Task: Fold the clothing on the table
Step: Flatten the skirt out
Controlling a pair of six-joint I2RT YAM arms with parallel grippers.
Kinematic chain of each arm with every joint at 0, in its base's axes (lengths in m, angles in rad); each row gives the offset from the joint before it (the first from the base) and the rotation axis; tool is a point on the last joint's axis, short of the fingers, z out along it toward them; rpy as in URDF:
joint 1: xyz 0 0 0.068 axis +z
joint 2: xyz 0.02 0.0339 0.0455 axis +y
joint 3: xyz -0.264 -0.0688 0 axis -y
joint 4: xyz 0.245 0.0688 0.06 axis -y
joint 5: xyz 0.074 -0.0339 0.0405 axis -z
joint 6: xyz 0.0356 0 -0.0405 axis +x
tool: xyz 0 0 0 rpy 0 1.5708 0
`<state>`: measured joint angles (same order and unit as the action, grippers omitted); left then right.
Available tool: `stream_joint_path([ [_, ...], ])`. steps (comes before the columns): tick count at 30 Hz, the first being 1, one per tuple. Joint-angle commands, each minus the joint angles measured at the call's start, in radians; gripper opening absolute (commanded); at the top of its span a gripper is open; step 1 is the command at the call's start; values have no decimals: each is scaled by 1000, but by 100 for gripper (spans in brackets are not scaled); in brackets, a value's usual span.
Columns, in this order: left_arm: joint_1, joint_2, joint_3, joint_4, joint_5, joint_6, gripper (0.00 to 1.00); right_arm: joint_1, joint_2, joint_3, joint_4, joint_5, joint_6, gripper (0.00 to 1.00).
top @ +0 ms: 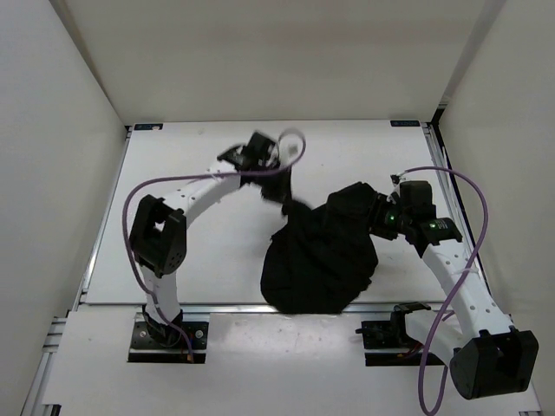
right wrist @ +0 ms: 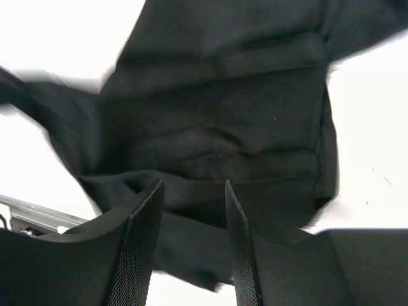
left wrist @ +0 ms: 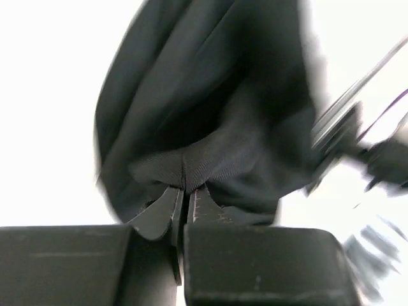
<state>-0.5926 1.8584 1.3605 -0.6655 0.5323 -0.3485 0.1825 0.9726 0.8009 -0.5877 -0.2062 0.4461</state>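
A matte white table (top: pixel 217 269) fills the middle of the top view, with small teal marks (top: pixel 149 126) at its upper corners and an aluminium rail (top: pixel 431 152) along its right edge. Black clothing (top: pixel 321 256) lies bunched right of centre, reaching the table's lower edge, a narrow strip stretching up-left.

left pincer (left wrist: pixel 184 193) pinched shut, right pincer (right wrist: pixel 192 186) spread

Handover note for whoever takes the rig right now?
Left hand: shut, pinching a fold of the black soft fabric garment.
Right hand: open, fingers either side of fabric at the garment's right side; no grip evident.
Garment: bunched in a heap on the flat white table, right of centre, towards the near edge.
Done: no neat fold yet.
Left: spread it flat, then fold.
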Motion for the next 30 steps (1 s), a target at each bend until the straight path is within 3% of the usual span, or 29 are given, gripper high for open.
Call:
stream_joint_path([
  [1, 20, -67, 555, -41, -51, 51, 0, 6, -5, -9, 32, -22, 25, 49],
  [3, 30, -67, 745, -46, -69, 51, 0, 20, -2, -12, 37, -13, 34, 48],
  [5, 104, -108, 778, 16, 4, -48, 0, 32, -2, -14, 40, -9, 42, 48],
  [6, 150, -154, 678, 129, 196, -110, 0, 32, -3, -14, 42, -7, 46, 49],
  [10, 67, -214, 589, 66, 180, 1, 0, -7, 6, -11, 42, -13, 37, 49],
  [13, -8, -269, 373, 49, 144, 34, 0, -32, 14, -2, 31, -19, 26, 48],
  [16, -53, -370, -34, 101, 187, 8, 0, -46, 8, -8, 29, -15, 20, 48],
  [17, -68, -386, -96, 96, 187, 8, 0, -51, 12, -6, 25, -9, 29, 49],
  [19, -62, -418, -233, 46, 172, 25, 50, -58, 14, -15, 23, -21, 25, 49],
  [20, -40, -430, -280, -4, 161, 51, 70, -54, 20, -17, 25, -22, 29, 48],
  [22, 2, -470, -328, -61, 102, 81, 81, -48, 34, -25, 25, -25, 28, 48],
  [23, 34, -508, -339, -65, 81, 83, 94, -45, 41, -29, 31, -32, 31, 48],
  [30, 201, -605, -377, 47, 112, 10, 94, 47, 165, 41, 86, -73, 26, 49],
])
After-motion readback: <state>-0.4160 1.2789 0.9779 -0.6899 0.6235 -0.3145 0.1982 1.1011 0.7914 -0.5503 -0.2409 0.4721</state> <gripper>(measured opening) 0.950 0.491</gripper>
